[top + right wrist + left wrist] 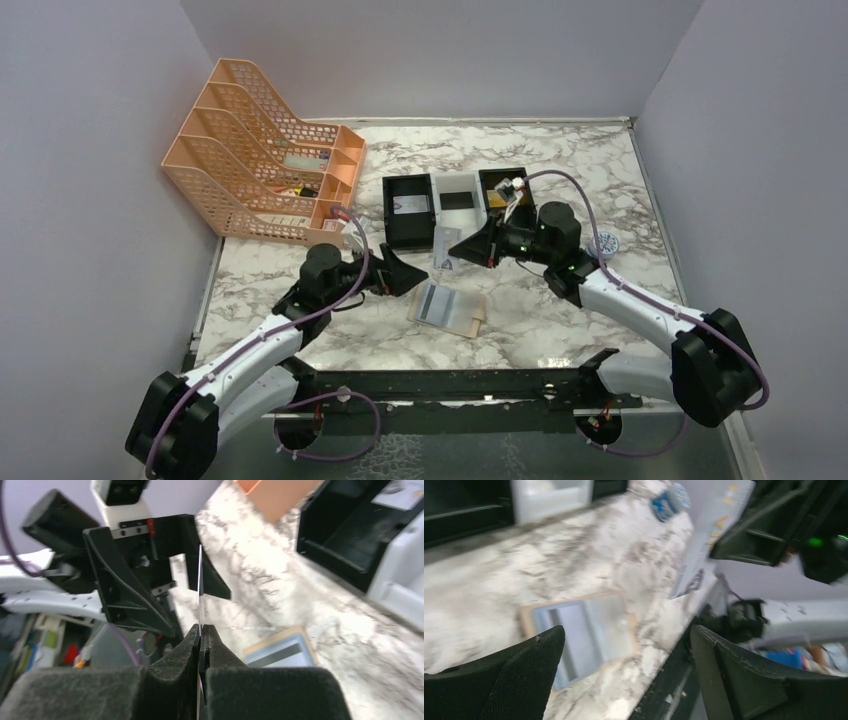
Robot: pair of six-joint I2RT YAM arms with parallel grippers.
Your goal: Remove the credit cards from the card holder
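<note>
The marble table (560, 180) has an orange rack (260, 150) at ten o'clock and black and white trays (388, 215) at twelve. The card holder (447, 308) lies open and flat near the middle, so cards slide out easily. Beside it at ten o'clock, the left tool (418, 273) is spread wide and holds nothing. Above it, the right tool (201, 632) pinches a white card (200, 575) by its edge, probably to carry it away.
</note>
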